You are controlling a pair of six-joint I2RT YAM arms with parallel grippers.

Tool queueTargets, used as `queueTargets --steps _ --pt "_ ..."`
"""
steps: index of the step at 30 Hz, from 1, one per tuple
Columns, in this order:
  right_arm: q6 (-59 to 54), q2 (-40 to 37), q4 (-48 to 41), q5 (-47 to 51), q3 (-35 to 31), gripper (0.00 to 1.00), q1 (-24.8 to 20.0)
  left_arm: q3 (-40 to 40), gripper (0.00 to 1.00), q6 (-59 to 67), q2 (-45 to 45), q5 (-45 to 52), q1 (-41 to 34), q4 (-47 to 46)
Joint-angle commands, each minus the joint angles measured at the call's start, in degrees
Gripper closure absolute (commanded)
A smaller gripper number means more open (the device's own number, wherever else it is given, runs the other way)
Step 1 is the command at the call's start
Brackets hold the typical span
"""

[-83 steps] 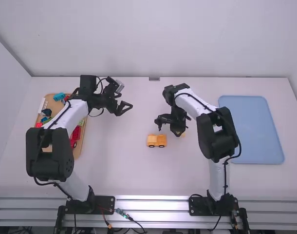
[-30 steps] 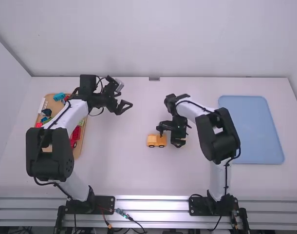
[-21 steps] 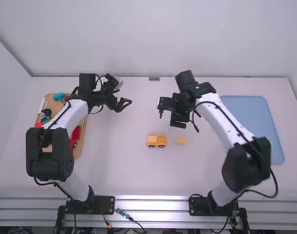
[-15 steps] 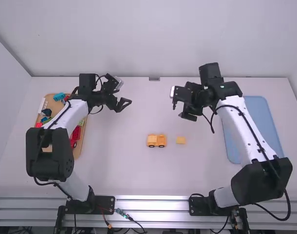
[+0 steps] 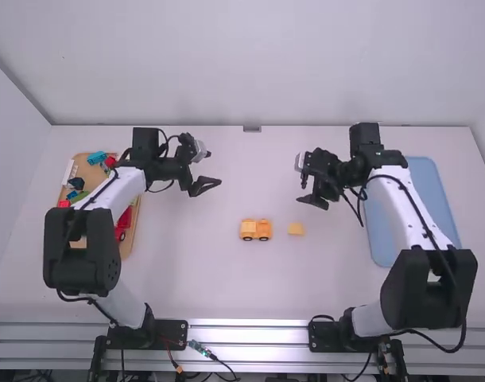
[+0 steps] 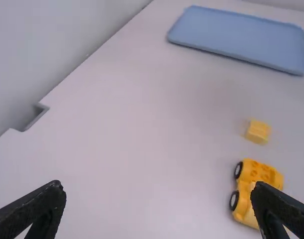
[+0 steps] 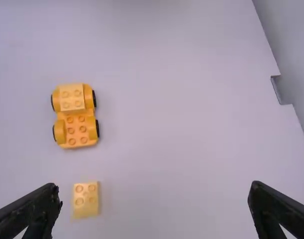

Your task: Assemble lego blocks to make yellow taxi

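On the table (image 5: 187, 278), the car (image 5: 247, 229) sat near the block (image 5: 296, 229). The left gripper (image 5: 213, 169) and right gripper (image 5: 304, 191) were wide apart. The right arm (image 5: 403, 211) hid some tray (image 5: 435, 199); the left arm (image 5: 119, 192) hid some toys (image 5: 124, 221).

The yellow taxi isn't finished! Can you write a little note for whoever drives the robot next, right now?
Left gripper: open, empty, over the table.
Right gripper: open, empty, over the table.
Where things are: the yellow wheeled base stands mid-table; a loose yellow block lies to its right in the high view.
Done: a paler yellow block sits on one end of the base.
Left: the loose block isn't on the taxi yet; it probably goes on next.
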Motion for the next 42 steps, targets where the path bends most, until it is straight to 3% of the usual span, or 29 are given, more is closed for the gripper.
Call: queueTargets --steps 1,4,7,11,15,20,28,36,42 --pt "0.4 0.7 4.9 -8.5 -7.0 0.01 -0.7 -2.3 0.01 3.7 0.2 3.5 -1.4 1.0" --pt "3.9 0.7 15.0 -9.4 -15.3 0.01 -0.3 -4.8 0.01 3.7 0.2 3.9 -3.2 3.8" --pt "2.4 0.7 30.5 -9.1 -25.6 0.01 1.3 -8.7 0.01 3.7 0.2 3.6 -6.6 8.9" --pt "2.7 0.7 43.9 -6.5 -33.8 0.01 3.2 -13.8 0.01 3.7 0.2 3.3 -10.7 16.2" --pt "8.6 0.7 50.3 -4.4 -37.5 0.01 4.0 -18.0 0.01 3.7 0.2 0.6 -14.4 22.1" --pt "10.3 0.7 51.2 -3.2 -38.6 0.01 3.5 -21.5 0.01 1.5 1.6 -2.5 -17.7 28.1" --pt "1.5 1.2 46.7 -7.8 -39.1 0.01 -1.3 -21.6 0.01 -0.7 9.3 2.3 -17.7 33.6" --pt "1.1 11.8 54.6 -12.0 -38.7 0.01 -5.4 -21.7 0.01 -1.6 11.6 2.0 -17.9 35.3" --pt "-3.4 19.4 48.0 -17.1 -32.0 0.01 -5.9 -21.7 0.01 -1.9 11.6 2.0 -18.1 35.1"
